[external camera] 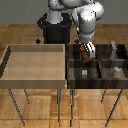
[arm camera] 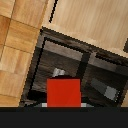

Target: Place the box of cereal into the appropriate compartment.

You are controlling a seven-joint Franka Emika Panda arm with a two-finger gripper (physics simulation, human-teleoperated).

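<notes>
Dark compartmented bin (external camera: 97,75) on table, gripper (external camera: 88,55) closed on red box of cereal (arm camera: 63,91), above a compartment

Arm links (external camera: 86,20): white, glossy shells with rounded, bulky shapes — light grey shading showed on their undersides.
Joints: darker grey bands were between the white segments, near the elbow and the wrist.
Base (external camera: 55,27): a black, blocky pedestal with a rounded top stood under the arm.
Gripper (external camera: 88,54): small and pale at the end of the white wrist; its details were too blurred to tell.
Wrist view: only a black band lay along the picture's edge — no markings, cables or screws could be seen.
</notes>
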